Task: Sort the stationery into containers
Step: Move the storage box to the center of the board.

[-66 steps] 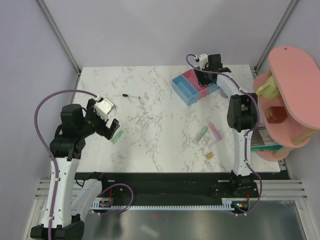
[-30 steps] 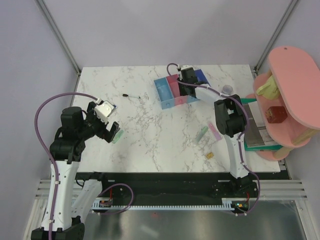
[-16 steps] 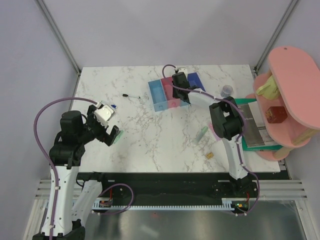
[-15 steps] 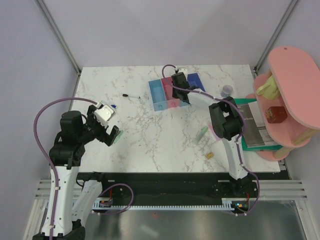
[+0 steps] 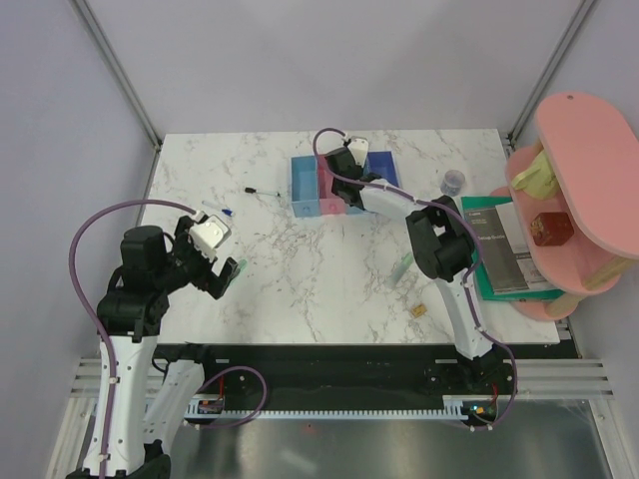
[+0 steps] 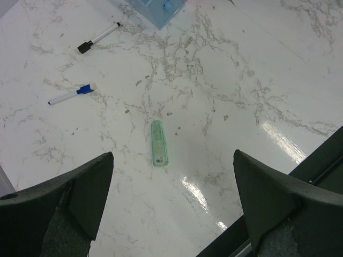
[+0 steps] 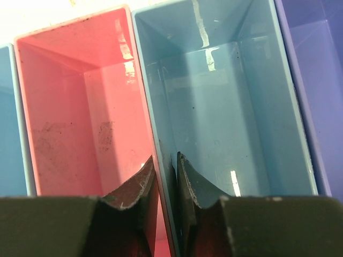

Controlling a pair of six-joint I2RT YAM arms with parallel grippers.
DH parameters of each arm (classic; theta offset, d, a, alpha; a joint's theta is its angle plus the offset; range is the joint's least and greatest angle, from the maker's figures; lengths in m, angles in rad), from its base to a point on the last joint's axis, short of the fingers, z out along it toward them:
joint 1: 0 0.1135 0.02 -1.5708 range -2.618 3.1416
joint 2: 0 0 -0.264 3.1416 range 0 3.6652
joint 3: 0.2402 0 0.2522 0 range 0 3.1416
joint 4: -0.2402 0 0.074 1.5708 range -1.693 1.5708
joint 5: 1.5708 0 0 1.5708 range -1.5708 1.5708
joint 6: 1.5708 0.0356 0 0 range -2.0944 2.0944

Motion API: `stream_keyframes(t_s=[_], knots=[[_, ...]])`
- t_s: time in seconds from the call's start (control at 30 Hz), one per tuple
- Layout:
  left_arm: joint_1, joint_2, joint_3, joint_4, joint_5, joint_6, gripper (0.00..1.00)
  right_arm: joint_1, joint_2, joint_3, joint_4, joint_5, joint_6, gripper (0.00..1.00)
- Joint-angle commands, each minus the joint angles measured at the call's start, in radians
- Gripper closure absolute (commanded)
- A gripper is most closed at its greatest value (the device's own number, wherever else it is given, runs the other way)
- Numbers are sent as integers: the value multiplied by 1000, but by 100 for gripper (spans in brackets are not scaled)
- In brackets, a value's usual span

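The containers (image 5: 304, 187), a joined row of light blue, pink, light blue and dark blue bins, sit at the table's far middle. My right gripper (image 5: 344, 170) is shut on the wall between the pink bin (image 7: 69, 107) and the light blue bin (image 7: 225, 107), one finger in each. My left gripper (image 5: 222, 264) is open and empty above a pale green bar (image 6: 159, 150). A blue-tipped marker (image 6: 71, 95) and a thin black pen (image 6: 99, 38) lie beyond it. A second green bar (image 5: 402, 265), a tan nub (image 5: 419, 310) and a clear round piece (image 5: 453, 181) lie to the right. The pink bar is hidden.
A dark green book (image 5: 499, 261) lies at the right edge of the table, under the big pink shelf (image 5: 579, 160). My right arm stretches over the right middle of the table. The dark blue bin (image 7: 316, 80) is bare inside.
My right gripper has dragged the row of bins leftward across the far side of the table. My left gripper has shifted slightly above the green bar.
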Motion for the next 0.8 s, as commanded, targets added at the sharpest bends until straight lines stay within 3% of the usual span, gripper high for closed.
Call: stream_keyframes(t_s=[0.0, 0.77], knots=[[1, -8, 15, -30, 9, 43, 0, 10, 39, 75, -42, 79, 86, 75], [1, -31, 1, -42, 26, 49, 0, 71, -78, -89, -46, 107, 117, 76]])
